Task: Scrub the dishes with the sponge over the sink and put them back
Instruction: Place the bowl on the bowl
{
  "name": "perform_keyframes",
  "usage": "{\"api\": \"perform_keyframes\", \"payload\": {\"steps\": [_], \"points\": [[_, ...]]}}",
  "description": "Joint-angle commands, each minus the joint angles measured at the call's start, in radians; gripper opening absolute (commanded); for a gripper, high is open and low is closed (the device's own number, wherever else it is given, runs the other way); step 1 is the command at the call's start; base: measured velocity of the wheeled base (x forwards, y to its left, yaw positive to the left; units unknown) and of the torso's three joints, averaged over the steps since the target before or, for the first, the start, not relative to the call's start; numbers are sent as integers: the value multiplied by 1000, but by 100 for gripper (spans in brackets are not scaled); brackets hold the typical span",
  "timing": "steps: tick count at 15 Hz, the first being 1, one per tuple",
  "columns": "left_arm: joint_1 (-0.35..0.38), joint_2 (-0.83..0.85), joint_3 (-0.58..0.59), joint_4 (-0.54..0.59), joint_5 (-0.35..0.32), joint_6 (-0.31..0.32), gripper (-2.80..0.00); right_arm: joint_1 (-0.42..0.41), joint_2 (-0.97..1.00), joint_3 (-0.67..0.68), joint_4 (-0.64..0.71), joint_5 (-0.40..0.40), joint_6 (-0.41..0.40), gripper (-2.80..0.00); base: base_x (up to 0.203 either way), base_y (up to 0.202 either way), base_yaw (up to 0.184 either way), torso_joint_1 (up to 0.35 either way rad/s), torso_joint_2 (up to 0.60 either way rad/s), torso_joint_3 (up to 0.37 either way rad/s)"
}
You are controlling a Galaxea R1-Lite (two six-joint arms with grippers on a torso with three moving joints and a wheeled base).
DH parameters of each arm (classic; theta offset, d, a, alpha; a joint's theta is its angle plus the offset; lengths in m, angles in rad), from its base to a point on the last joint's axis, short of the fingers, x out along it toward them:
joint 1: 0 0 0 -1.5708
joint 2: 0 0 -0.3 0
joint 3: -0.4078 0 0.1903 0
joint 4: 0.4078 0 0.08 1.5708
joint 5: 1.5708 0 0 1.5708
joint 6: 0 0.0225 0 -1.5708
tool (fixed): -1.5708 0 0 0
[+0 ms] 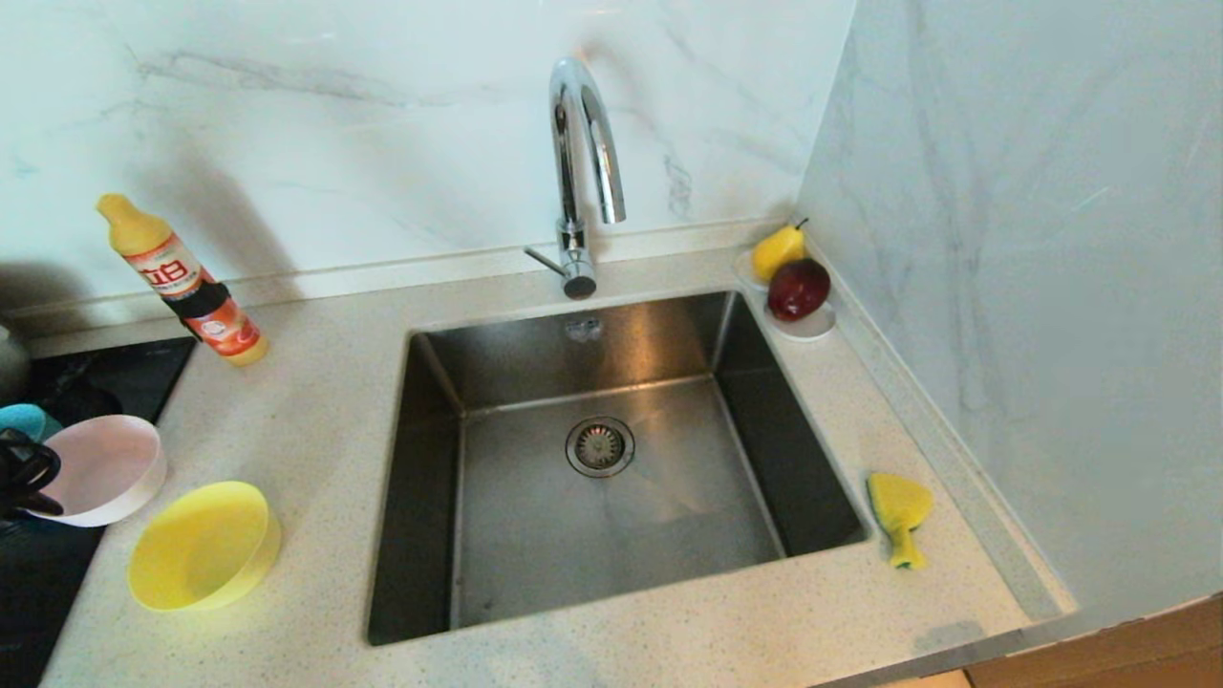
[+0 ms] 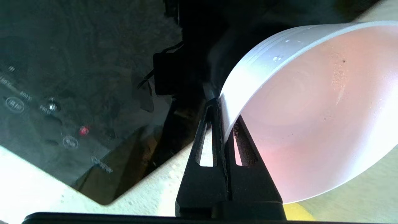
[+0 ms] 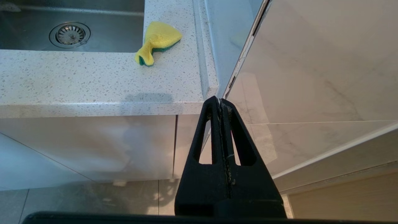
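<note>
My left gripper (image 1: 33, 478) (image 2: 224, 112) is shut on the rim of the pale pink bowl (image 1: 103, 468) (image 2: 311, 109), one finger inside the wall and one outside. The bowl sits tilted at the counter's far left, by the cooktop. The yellow bowl (image 1: 203, 545) lies just in front of it, and a bit of the light blue bowl (image 1: 23, 419) shows behind. The sponge (image 1: 898, 508) (image 3: 158, 40) lies on the counter right of the sink (image 1: 497, 497) (image 3: 102, 34). My right gripper (image 3: 220, 104) hangs shut and empty above the counter's front edge.
A detergent bottle (image 1: 182, 282) stands at the back left. The chrome tap (image 1: 583, 172) arches over the basin. A white saucer (image 1: 812, 330) with a pear and a red fruit sits in the back right corner. The black cooktop (image 1: 105, 382) (image 2: 77, 93) lies at left, and a marble wall (image 1: 1032, 287) bounds the right.
</note>
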Motion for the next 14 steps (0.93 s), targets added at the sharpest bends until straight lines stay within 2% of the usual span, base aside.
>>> {"api": "perform_keyframes", "payload": {"steps": [1, 2, 6, 8, 10, 11, 14], "points": [[1, -65, -8, 13, -7, -13, -280, 0, -1, 0, 0, 1, -1, -280, 0, 0, 0, 0, 0, 0], [0, -90, -9, 26, -17, -14, -280, 0, -1, 0, 0, 1, -1, -280, 0, 0, 0, 0, 0, 0], [-2, -184, -13, 130, -126, -18, -280, 0, 0, 0, 0, 1, -2, -280, 0, 0, 0, 0, 0, 0], [-4, -228, -10, 194, -202, -10, -280, 0, -2, 0, 0, 1, 0, -280, 0, 0, 0, 0, 0, 0], [-34, -248, 20, 214, -217, 10, -280, 0, 0, 0, 0, 1, -1, -280, 0, 0, 0, 0, 0, 0], [-48, -253, 46, 215, -215, 29, -280, 0, -2, 0, 0, 1, -1, -280, 0, 0, 0, 0, 0, 0], [-78, -280, 171, 206, -210, 145, -280, 0, 0, 0, 0, 1, 0, -280, 0, 0, 0, 0, 0, 0]]}}
